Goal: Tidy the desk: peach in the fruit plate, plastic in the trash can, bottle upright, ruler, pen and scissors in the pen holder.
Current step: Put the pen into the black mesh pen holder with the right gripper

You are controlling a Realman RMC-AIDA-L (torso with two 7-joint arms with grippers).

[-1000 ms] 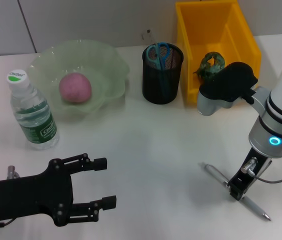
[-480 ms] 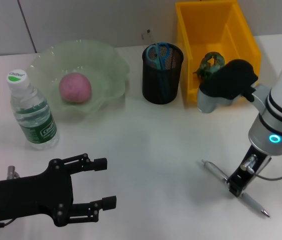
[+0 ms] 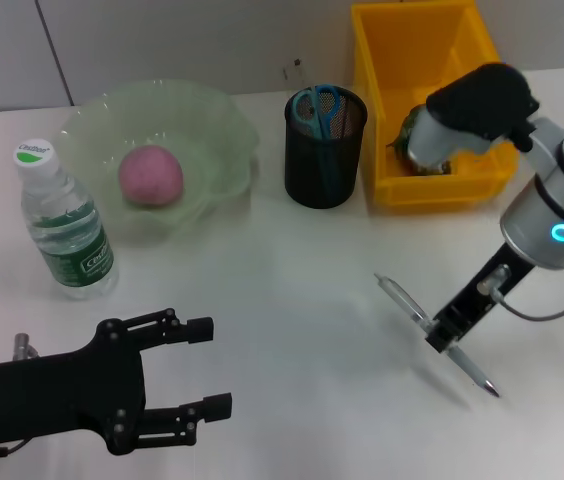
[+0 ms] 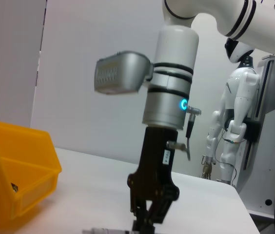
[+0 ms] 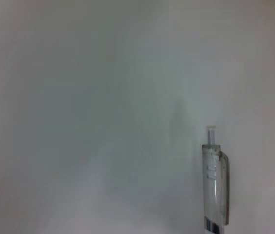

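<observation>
Jaws of the right gripper (image 3: 449,333) pinch the pen (image 3: 432,334) mid-barrel above the near-right surface (image 3: 292,290); the left gripper (image 3: 207,387) idles spread, near left. Head view: peach (image 3: 149,175) in the fruit plate (image 3: 212,110), bottle (image 3: 65,226) upright, scissors (image 3: 315,105) in the pen holder (image 3: 324,160). Right wrist view: only the pen's clip end shows. Judging so, only the pen remains.

My right gripper (image 3: 449,332), clamped on the pen (image 3: 432,333), now carries it clear of the desk (image 3: 302,290), up and closer to the pen holder (image 3: 324,148) than a second ago; the arm's elbow housing now hangs over the trash can (image 3: 430,60).
</observation>
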